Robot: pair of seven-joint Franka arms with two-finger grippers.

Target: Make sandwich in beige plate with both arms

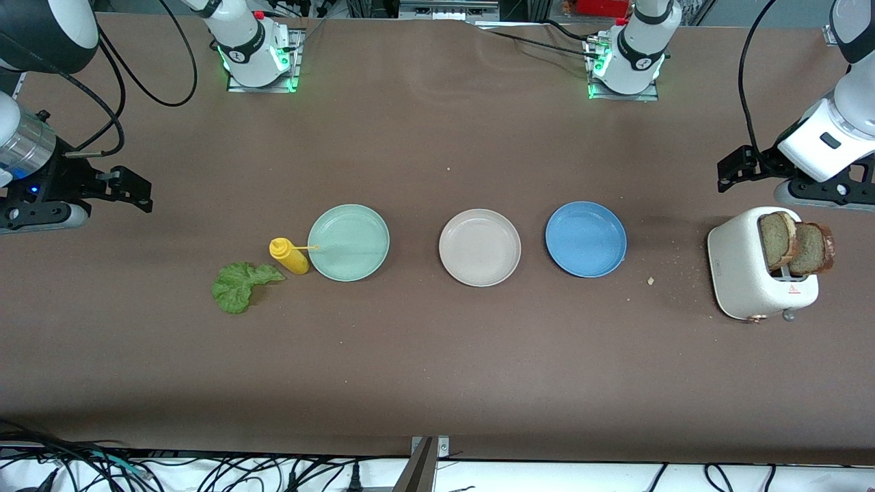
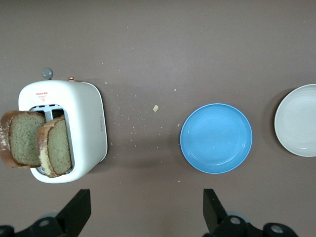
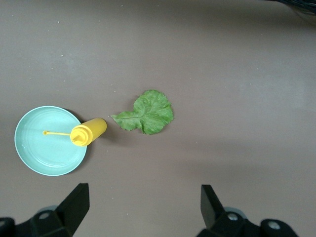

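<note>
In the front view, the beige plate (image 1: 480, 247) lies on the brown table (image 1: 437, 355), in the middle of a row of three. The blue plate (image 1: 586, 239) is at its three o'clock, toward my left arm's end. The mint-green plate (image 1: 348, 242) is at its nine o'clock, toward my right arm's end. A yellow squeeze bottle (image 1: 289, 255) lies with its nozzle over the mint-green plate's rim, and the lettuce leaf (image 1: 239, 287) is at the bottle's seven o'clock, flat on the table. At the blue plate's three o'clock stands the white toaster (image 1: 745, 273) with two bread slices (image 1: 779, 239) sticking up from its slots. My left gripper (image 1: 726, 174) hangs over the table at the toaster's twelve o'clock. My right gripper (image 1: 140, 195) hangs over the table at my right arm's end.

In the left wrist view, my left gripper (image 2: 145, 210) has its fingers (image 2: 79, 207) spread wide and holds nothing. The toaster (image 2: 84, 128), the bread (image 2: 24, 138), the blue plate (image 2: 216, 138) and part of the beige plate (image 2: 298, 121) all show.

In the right wrist view, my right gripper (image 3: 143, 205) is likewise spread and holds nothing. The lettuce (image 3: 148, 112) lies just beside the bottle (image 3: 88, 132), whose nozzle reaches over the mint-green plate (image 3: 44, 153).
</note>
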